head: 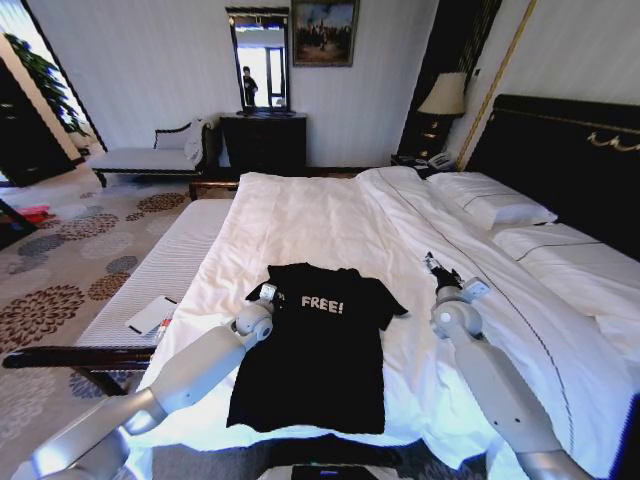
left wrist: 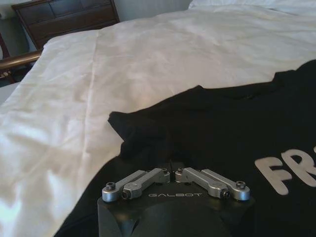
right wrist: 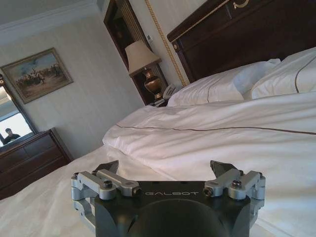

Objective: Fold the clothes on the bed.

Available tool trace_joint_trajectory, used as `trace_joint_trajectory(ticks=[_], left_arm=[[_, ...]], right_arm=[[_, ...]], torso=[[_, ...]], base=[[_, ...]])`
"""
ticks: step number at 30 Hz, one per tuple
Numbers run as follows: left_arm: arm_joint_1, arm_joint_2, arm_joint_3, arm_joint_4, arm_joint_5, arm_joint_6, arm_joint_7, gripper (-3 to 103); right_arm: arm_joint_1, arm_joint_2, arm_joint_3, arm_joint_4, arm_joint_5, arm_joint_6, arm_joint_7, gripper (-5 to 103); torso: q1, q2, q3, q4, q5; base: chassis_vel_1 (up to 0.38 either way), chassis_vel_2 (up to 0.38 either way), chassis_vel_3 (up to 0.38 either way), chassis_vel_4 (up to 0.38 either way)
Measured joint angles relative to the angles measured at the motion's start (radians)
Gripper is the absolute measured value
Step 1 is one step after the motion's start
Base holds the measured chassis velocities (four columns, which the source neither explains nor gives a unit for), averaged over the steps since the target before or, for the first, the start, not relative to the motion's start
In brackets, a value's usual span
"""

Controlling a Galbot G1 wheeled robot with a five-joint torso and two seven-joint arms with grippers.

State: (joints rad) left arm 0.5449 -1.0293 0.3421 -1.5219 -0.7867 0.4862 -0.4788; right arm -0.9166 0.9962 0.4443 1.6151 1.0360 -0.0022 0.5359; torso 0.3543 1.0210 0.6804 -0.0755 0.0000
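The clothes [head: 320, 345], a black T-shirt with white "FREE!" lettering, lie flat near the foot of the bed [head: 330, 215], collar toward the far end. My left gripper [head: 268, 293] rests on the shirt's left shoulder by the sleeve. In the left wrist view the left gripper [left wrist: 170, 165] has its jaws drawn together, and the black clothes [left wrist: 207, 128] wrinkle toward them. My right gripper [head: 436, 266] hovers over the white duvet just right of the shirt. The right wrist view shows the right gripper [right wrist: 165, 165] open, with nothing between its fingers [right wrist: 222, 168].
Pillows [head: 490, 205] and a dark headboard [head: 560, 150] lie to the right. A pale bench [head: 165, 270] carrying a notepad [head: 152, 315] runs along the bed's left side. A dresser with a mirror [head: 262, 140], a chaise [head: 150, 155] and a lamp [head: 443, 95] stand beyond.
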Motion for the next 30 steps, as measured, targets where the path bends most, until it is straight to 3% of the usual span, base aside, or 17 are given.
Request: trace_joint_trajectory(ticks=[7,16,30], left_arm=[[0.012,0.01,-0.046,-0.011,-0.003,-0.012,0.008,0],[0.045,0.012,-0.242,-0.007,-0.023,-0.04,0.032,0],[0.065,0.036,-0.319,0.035,-0.018,-0.063,0.055,0]], right_arm=[[0.001,0.0,0.0,-0.002,0.0,-0.001,0.001,100],[-0.004,-0.001,0.004,0.001,-0.001,-0.001,0.001,100],[-0.004,-0.002,-0.007,0.015,-0.002,-0.002,0.006,100]], torso=[[0.0,0.0,0.0,0.0,0.0],[0.0,0.0,0.0,0.0,-0.0001],[0.0,0.0,0.0,-0.0001,-0.0001]], base=[[0.0,0.0,0.0,0.0],[0.0,0.0,0.0,0.0],[0.0,0.0,0.0,0.0]])
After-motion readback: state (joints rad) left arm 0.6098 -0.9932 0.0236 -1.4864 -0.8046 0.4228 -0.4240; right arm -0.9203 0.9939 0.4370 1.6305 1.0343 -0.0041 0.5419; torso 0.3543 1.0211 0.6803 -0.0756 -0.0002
